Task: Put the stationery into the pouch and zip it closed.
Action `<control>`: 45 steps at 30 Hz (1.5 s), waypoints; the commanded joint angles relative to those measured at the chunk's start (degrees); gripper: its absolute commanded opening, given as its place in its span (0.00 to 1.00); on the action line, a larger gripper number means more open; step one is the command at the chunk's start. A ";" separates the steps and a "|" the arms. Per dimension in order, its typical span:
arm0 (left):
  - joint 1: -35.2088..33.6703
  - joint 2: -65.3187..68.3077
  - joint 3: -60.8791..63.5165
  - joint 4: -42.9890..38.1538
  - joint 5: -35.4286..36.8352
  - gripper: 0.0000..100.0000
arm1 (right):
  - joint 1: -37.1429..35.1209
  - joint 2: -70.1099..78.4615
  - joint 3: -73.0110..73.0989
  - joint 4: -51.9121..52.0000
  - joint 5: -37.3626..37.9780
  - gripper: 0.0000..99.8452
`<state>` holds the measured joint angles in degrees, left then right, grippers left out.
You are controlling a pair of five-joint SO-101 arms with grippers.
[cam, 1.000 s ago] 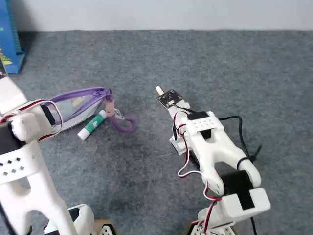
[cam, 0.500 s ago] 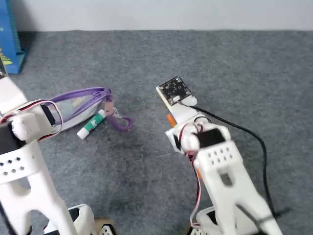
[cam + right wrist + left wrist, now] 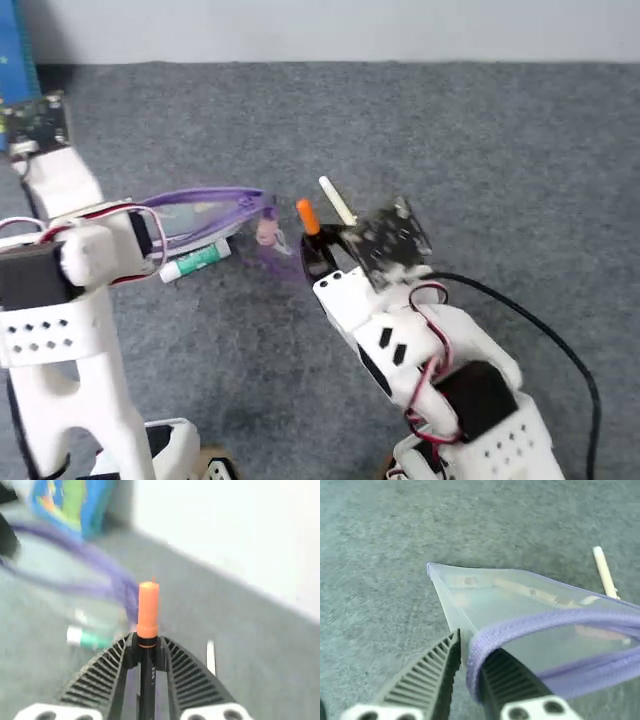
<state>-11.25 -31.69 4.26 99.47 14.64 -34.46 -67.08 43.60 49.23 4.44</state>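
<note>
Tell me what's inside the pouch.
The pouch is see-through: pale pinkish shapes show inside, too blurred to identify. Its purple zipper band hides the rest. The pen is outside, in the right claw.

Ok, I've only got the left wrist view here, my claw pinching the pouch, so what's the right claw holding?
Observer: The right claw is shut on an orange-capped pen, close to one end of the pouch.
Operator: Anything loose that I'm missing?
Observer: A green-and-white glue stick lies beside the pouch, outside it.
Operator: And the white stick I see?
Observer: It lies loose beside the right claw, ungripped.
</note>
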 commanded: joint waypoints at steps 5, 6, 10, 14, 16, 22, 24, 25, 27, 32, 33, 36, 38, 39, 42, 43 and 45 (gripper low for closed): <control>1.85 -0.26 -0.57 -0.88 -0.70 0.01 | -0.31 -3.21 -2.99 -16.40 -5.71 0.01; 1.85 -0.26 -0.57 -0.79 -0.70 0.01 | -0.31 -3.21 -3.16 -18.59 -6.77 0.01; 1.67 -0.26 -0.48 -0.79 -0.62 0.01 | -1.36 -3.03 -3.25 -27.74 -10.02 0.01; 1.85 -0.26 -0.48 -0.79 -0.62 0.01 | -7.08 -1.80 -3.16 -35.38 -10.20 0.01; 1.76 -0.26 -0.48 -0.79 -0.62 0.01 | -8.75 1.10 -3.25 -39.78 -10.20 0.01; 1.58 -0.26 1.45 -1.14 -0.62 0.01 | -8.84 13.32 -3.25 -51.82 -10.46 0.01; 1.58 -0.26 1.63 -1.14 -0.62 0.01 | -8.92 16.75 -3.25 -55.96 -10.46 0.01; 1.58 -0.26 1.63 -1.14 -0.62 0.01 | -8.92 18.15 -3.25 -57.27 -10.46 0.01; 1.58 -0.26 1.63 -1.14 -0.62 0.01 | -8.92 20.79 -3.25 -59.03 -10.46 0.01; 1.58 -0.26 1.63 -1.14 -0.62 0.01 | -8.92 26.24 -3.25 -62.81 -10.55 0.01; 1.58 -0.26 1.63 -1.14 -0.62 0.01 | -8.92 27.03 -3.25 -62.64 -10.64 0.01; 1.58 -0.26 1.63 -1.14 -0.62 0.01 | -9.01 29.41 -2.81 -62.64 -11.52 0.01; 1.58 -0.26 1.63 -1.14 -0.62 0.01 | -9.01 30.46 -2.81 -62.46 -13.80 0.01; 1.58 -0.26 1.63 -1.14 -0.62 0.01 | -9.01 30.81 -2.81 -62.11 -14.51 0.01; 1.58 -0.26 1.63 -1.05 -0.62 0.01 | -9.89 30.99 -2.90 -55.08 -15.03 0.02; 1.49 -0.26 1.63 -0.97 -0.62 0.01 | -10.86 30.99 -2.90 -52.53 -15.03 0.04; 1.49 -0.26 1.63 -0.97 -0.62 0.01 | -11.21 30.99 -2.90 -48.84 -15.03 0.10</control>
<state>-9.85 -31.78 6.11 99.47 14.37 -44.66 -36.04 43.52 -4.31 -10.07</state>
